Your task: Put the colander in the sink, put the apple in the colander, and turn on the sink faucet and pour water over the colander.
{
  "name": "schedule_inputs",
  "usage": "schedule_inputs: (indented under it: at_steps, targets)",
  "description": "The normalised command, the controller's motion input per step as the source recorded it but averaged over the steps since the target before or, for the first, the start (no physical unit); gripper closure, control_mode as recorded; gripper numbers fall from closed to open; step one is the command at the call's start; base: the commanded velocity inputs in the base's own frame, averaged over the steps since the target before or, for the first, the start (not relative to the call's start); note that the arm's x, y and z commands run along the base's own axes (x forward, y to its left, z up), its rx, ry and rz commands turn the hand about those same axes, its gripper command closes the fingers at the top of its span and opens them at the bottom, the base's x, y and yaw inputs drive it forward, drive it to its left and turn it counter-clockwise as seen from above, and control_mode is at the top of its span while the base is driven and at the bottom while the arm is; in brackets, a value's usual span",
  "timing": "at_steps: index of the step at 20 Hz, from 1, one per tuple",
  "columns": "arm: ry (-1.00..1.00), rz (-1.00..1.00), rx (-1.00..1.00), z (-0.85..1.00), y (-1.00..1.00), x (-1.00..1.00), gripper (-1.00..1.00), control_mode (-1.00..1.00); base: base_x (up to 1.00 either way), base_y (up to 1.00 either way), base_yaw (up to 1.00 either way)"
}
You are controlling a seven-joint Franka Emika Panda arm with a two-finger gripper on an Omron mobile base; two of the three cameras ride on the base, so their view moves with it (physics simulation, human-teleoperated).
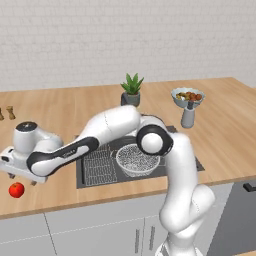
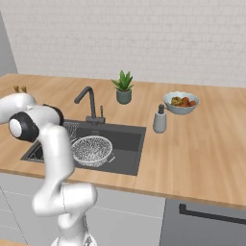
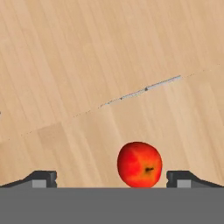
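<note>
Wooden counter [image 1: 60,107] holds a potted plant [image 1: 131,90] and fruit bowl [image 1: 187,96] behind the sink [image 1: 95,175], where the colander [image 1: 137,160] sits. From the right, the faucet [image 2: 87,103] stands behind. The arm reaches left; gripper [image 3: 111,179] fingers apart above the apple [image 3: 139,164].

A pale wood-grain finish, matt and smooth, is shown by the counter [image 1: 225,130]. The apple [image 3: 139,164] is rendered with a glossy red skin. Silvery wire mesh is seen in the colander [image 1: 137,159], set in the matt dark grey sink [image 2: 126,139]. The sink faucet [image 2: 88,104] is finished in dull dark metal.
</note>
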Motion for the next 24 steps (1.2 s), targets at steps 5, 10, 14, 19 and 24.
schedule_inputs:
  at_steps: [5,10,14,19,24]
  targets:
    - [0.0,-0.03,-0.04,-0.21,0.28,0.13,-1.0,-1.0,0.0,0.0,0.0]
    - [0.0,-0.07,-0.05,-0.21,0.07,0.14,-1.0,-1.0,0.0,0.0,0.0]
    - [0.0,-0.04,-0.04,-0.25,0.06,0.22,-1.0,-1.0,0.0,0.0,0.0]
    - [0.0,-0.02,0.0,-0.24,0.04,0.09,-1.0,-1.0,0.0,0.0,0.0]
    - [0.0,0.0,0.0,-0.28,0.06,0.0,-1.0,-1.0,0.0,0.0,0.0]
